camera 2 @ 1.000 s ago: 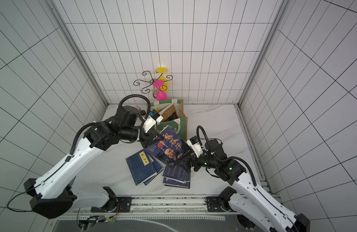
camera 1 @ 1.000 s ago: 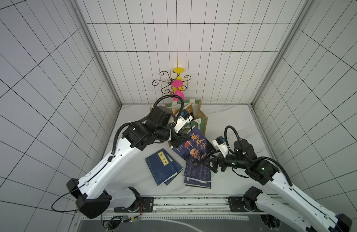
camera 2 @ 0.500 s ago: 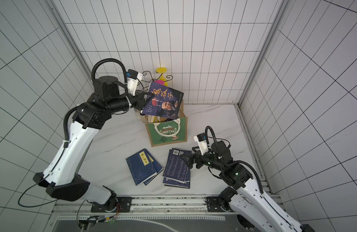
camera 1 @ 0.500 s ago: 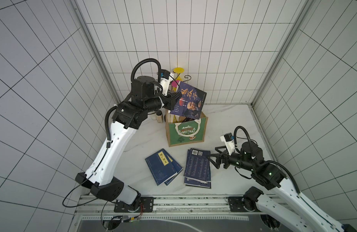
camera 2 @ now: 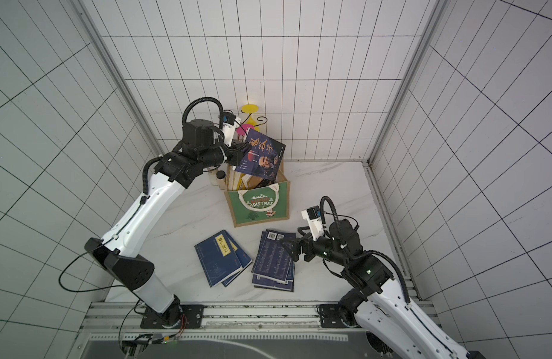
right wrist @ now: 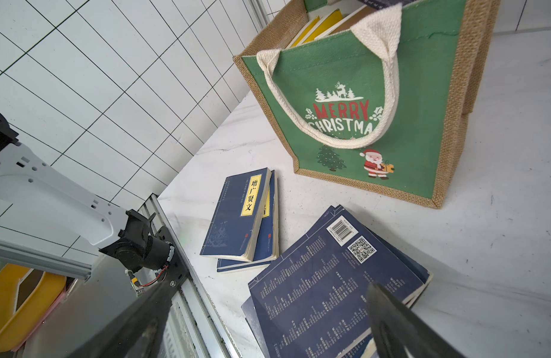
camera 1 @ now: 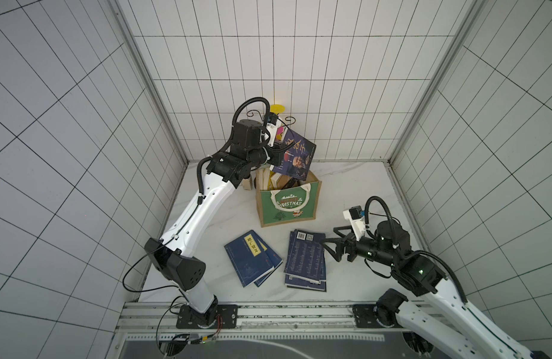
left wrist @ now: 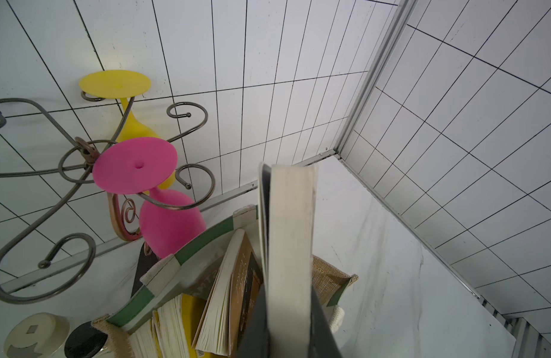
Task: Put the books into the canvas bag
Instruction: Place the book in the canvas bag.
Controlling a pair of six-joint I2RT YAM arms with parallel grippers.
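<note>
The canvas bag (camera 1: 288, 202) (camera 2: 259, 203) (right wrist: 392, 108) stands upright at the back of the table, with several books (left wrist: 224, 294) on edge inside it. My left gripper (camera 1: 278, 146) (camera 2: 243, 147) (left wrist: 288, 334) is shut on a dark illustrated book (camera 1: 295, 155) (camera 2: 262, 155) (left wrist: 289, 248), held tilted just above the bag's mouth. Two piles of navy books lie flat in front of the bag: one with a yellow label (camera 1: 251, 258) (right wrist: 243, 217), one back cover up (camera 1: 305, 264) (right wrist: 330, 279). My right gripper (camera 1: 332, 241) (camera 2: 291, 245) (right wrist: 268, 291) hovers open at that pile's right edge.
A wire rack (left wrist: 82, 155) with a pink goblet (left wrist: 134, 164) and a yellow goblet (camera 1: 278, 108) stands against the back wall behind the bag. Two small jars (camera 2: 220, 175) (left wrist: 35, 331) sit left of the bag. The arms' mounting rail (camera 1: 268, 310) runs along the front edge.
My left arm has lifted the illustrated book higher and carried it back over the bag. The right gripper has risen a little, still open.
</note>
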